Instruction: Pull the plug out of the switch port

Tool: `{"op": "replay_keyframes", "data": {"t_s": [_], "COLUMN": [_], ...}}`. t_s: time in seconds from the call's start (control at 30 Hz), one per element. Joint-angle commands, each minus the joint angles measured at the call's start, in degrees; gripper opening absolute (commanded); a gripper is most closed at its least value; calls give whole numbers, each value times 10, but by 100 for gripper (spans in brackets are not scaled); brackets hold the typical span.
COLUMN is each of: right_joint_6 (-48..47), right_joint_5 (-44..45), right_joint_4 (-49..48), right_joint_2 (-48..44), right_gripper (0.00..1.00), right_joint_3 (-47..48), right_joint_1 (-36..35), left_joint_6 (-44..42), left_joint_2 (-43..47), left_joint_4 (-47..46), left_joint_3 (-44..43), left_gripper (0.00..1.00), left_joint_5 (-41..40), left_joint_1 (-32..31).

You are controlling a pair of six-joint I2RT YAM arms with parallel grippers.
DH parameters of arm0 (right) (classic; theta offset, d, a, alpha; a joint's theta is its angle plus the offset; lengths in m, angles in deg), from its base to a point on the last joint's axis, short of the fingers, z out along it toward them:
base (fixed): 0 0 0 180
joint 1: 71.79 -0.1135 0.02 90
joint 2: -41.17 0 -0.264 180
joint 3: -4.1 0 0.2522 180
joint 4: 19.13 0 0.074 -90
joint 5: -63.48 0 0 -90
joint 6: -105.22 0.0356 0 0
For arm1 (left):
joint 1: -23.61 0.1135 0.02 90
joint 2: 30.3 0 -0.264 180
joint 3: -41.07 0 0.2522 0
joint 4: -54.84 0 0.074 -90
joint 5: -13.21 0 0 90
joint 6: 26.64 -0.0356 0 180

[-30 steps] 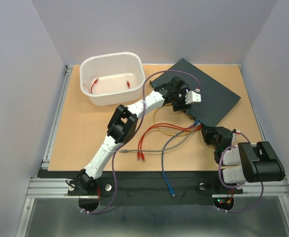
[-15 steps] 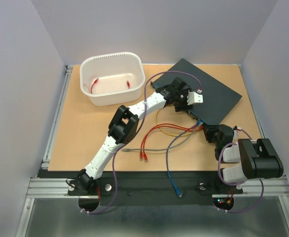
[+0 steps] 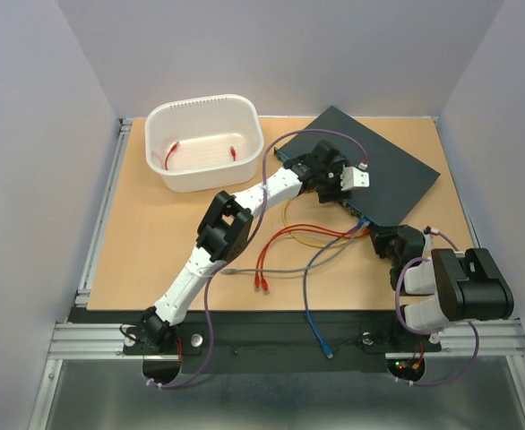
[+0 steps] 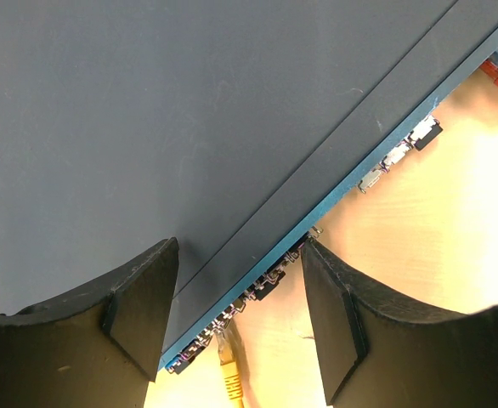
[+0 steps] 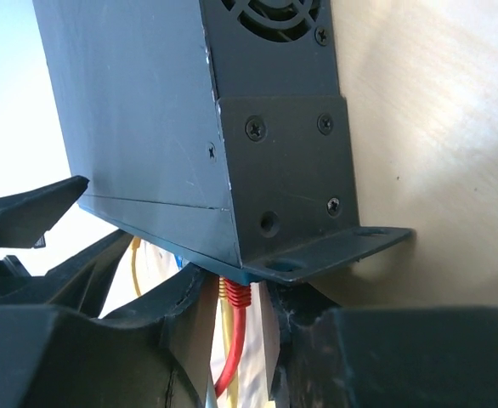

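Note:
The switch (image 3: 379,166) is a flat dark box lying at an angle at the back right, its port edge (image 4: 317,221) facing the arms. In the right wrist view I look at its corner with the mounting ear (image 5: 334,246). A red plug (image 5: 236,293) sits in a port there, between the fingers of my right gripper (image 5: 247,293); the jaws are narrow, with a thin gap still showing on the plug's right. My left gripper (image 4: 236,314) stands open astride the port edge, above a plugged yellow plug (image 4: 229,374). From above, the right gripper (image 3: 381,235) is at the switch's near corner.
A white tub (image 3: 245,116) at the back left holds two short red cable pieces. Red, yellow, grey and blue cables (image 3: 298,242) trail from the ports across the table's middle. Loose red ends (image 3: 261,282) lie near the front; a blue end (image 3: 328,352) hangs past the front edge.
The right gripper's jaws have narrowed around the red plug and the arm has shifted slightly. The loose blue cable end has slid to the right. The left arm has stayed put.

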Motion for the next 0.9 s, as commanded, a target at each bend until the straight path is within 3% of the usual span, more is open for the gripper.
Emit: {"op": "replay_keyframes", "data": {"t_s": [0.0,0.37,0.5,0.7,0.87], "right_joint_6": [-20,-54,-58,-69,-108], "right_joint_5": [70,123,112,99,51], "right_joint_4": [-52,-173,-219,-308,-313], "right_joint_2": [27,37,72,132,112], "right_gripper": [31,28,20,0,0], "right_joint_3": [6,-12,-5,-5,-8], "right_joint_1": [8,8,8,9,12], "left_joint_6": [-18,-21,-22,-27,-44], "left_joint_2": [-18,-21,-21,-18,-10], "left_joint_4": [-160,-156,-155,-153,-135], "left_joint_3": [-19,-23,-23,-19,-19], "left_gripper": [69,69,69,69,70], "left_joint_5": [-47,-47,-49,-51,-37], "left_joint_1": [5,1,-1,-1,-5]}}
